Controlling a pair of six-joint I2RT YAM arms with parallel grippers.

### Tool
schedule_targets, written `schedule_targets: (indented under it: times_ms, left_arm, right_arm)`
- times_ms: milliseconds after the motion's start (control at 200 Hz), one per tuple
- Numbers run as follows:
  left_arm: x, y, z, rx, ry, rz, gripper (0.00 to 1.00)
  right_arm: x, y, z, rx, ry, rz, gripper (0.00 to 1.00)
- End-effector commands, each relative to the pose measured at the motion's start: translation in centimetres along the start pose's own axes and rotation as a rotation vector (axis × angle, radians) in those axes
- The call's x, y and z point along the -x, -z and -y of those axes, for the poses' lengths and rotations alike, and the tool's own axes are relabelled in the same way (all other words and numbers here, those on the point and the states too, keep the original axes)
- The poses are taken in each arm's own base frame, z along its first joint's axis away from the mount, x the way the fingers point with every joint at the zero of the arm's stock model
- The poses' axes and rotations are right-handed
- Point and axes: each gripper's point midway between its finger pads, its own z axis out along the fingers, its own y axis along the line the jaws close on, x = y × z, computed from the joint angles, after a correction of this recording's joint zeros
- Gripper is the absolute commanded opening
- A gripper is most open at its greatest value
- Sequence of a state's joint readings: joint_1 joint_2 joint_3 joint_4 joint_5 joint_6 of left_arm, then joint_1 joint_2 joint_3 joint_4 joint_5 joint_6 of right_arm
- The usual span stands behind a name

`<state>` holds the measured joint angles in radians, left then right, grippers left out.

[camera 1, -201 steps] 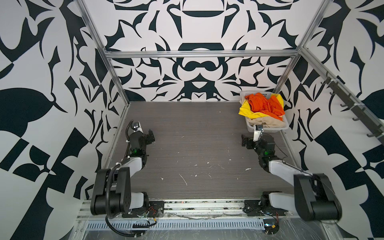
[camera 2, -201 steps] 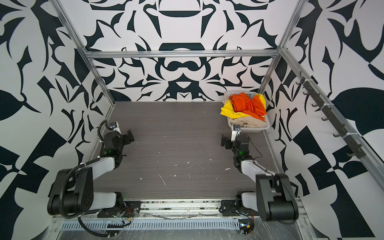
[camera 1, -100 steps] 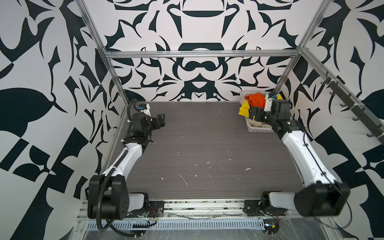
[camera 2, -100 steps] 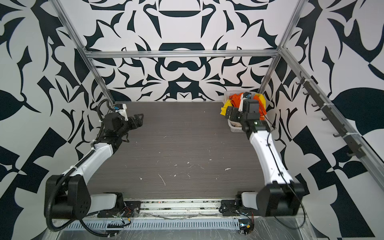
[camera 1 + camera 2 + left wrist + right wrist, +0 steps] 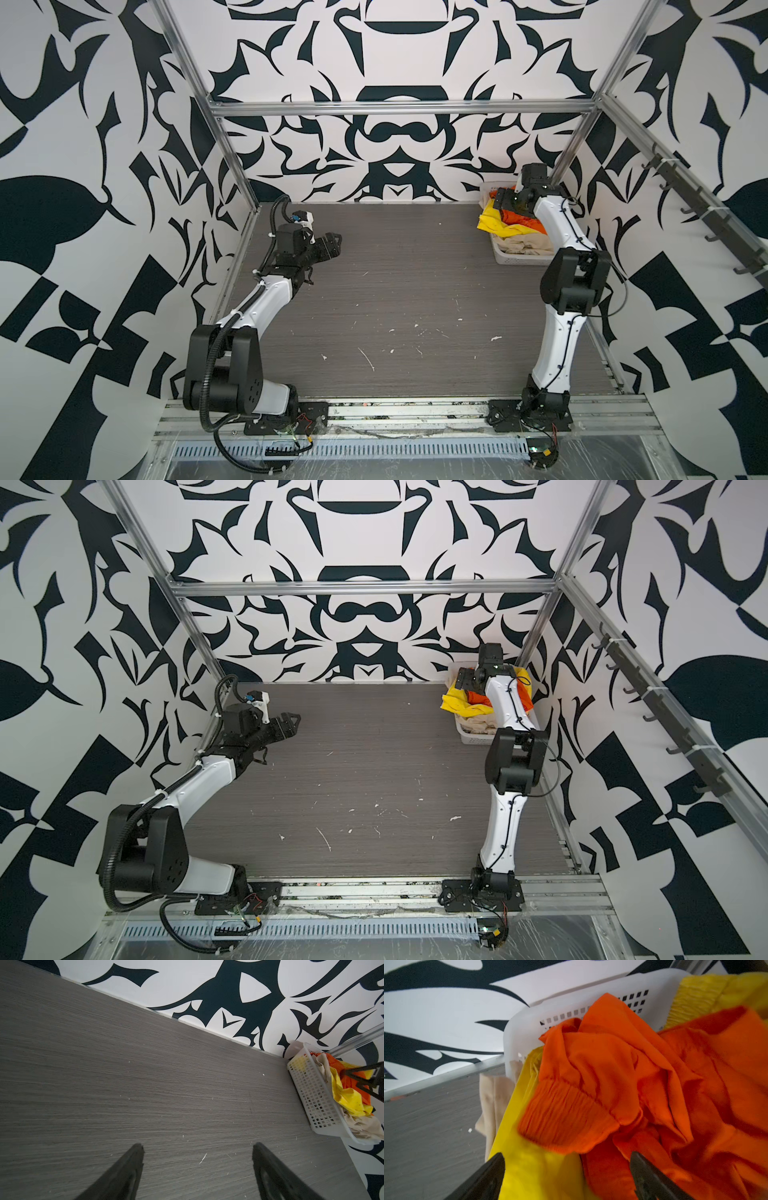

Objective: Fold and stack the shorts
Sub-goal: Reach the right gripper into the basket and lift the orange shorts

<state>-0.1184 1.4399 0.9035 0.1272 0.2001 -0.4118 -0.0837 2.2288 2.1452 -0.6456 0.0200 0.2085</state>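
Right gripper [image 5: 566, 1155] spread over crumpled orange shorts [image 5: 612, 1076], long axis unclear, left gripper [image 5: 197, 1145] spread above table [image 5: 124, 1064]

Stereo overhead; right wrist over shorts [image 5: 591, 1084]

Right tool [image 5: 503, 200] above basket [image 5: 519, 260] with yellow shorts [image 5: 490, 219], orange shorts [image 5: 524, 219], beige shorts [image 5: 528, 246] heaped; left tool [image 5: 332, 243] over table [image 5: 415, 270], well apart.

Your left arm [image 5: 266, 299] and right arm [image 5: 552, 353] wore white shells between blocky black joints. A ribbed black hose [image 5: 206, 374] trailed along the left one; a thin black cable [image 5: 567, 336] ran down the right. Each sat on a black base plate [image 5: 505, 415]. The left gripper [image 5: 197, 1146] had plain black tapered fingers [image 5: 124, 1176].
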Motion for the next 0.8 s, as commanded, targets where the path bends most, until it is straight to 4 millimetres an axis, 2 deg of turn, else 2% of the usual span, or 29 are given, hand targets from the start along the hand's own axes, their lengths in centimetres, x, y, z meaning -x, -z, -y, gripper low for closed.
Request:
schedule_targets:
  times_ms: [0,115,165,215,275,305,335,420,520,615,705,715,795]
  left_arm:
    - [0.9,-0.6,0.9,-0.033,0.021,-0.007,0.86]
    - [0.8,-1.3,0.9,-0.039,0.034,-0.015,0.86]
    - [0.9,-1.5,0.9,-0.039,0.036,-0.014,0.86]
    - [0.9,-1.7,0.8,-0.038,0.040,-0.013,0.86]
    - [1.0,-1.8,0.8,-0.038,0.044,-0.013,0.86]
    - [1.0,-1.9,0.8,-0.037,0.045,-0.015,0.86]
    - [1.0,-1.8,0.8,-0.035,0.045,-0.015,0.86]
    - [1.1,-1.6,0.9,-0.034,0.042,-0.013,0.86]
    - [1.2,-1.3,1.1,-0.032,0.034,-0.005,0.86]
    - [1.5,-0.9,1.5,-0.030,0.019,0.004,0.86]
    - [1.8,-0.5,1.9,-0.035,0.008,0.012,0.86]
    - [1.8,-0.4,2.0,-0.037,0.006,0.013,0.86]
    - [1.9,-0.1,2.3,-0.040,-0.003,0.019,0.86]
  right_arm:
    - [2.9,0.7,-0.1,-0.029,0.005,0.060,0.96]
    - [3.4,-1.5,-0.1,-0.038,0.010,0.062,0.92]
    - [3.7,-2.1,0.3,-0.057,0.008,0.065,0.88]
    - [4.2,-2.0,0.4,-0.070,0.009,0.082,0.77]
    - [4.8,-1.6,0.5,-0.083,0.008,0.103,0.53]
    - [4.8,-1.7,0.5,-0.084,0.008,0.105,0.47]
    - [5.1,-1.4,0.5,-0.084,0.003,0.113,0.37]
    - [6.6,1.1,0.0,-0.071,0.005,0.175,0.18]
    - [9.0,5.8,-1.4,-0.039,0.017,0.306,0.08]
    - [10.9,10.5,-2.1,-0.028,0.021,0.435,0.02]
    - [12.7,14.7,-2.3,-0.022,0.015,0.537,0.01]
    - [12.9,15.2,-1.7,-0.048,0.007,0.551,0.01]
    - [14.5,18.3,-1.3,-0.076,0.002,0.635,0.00]
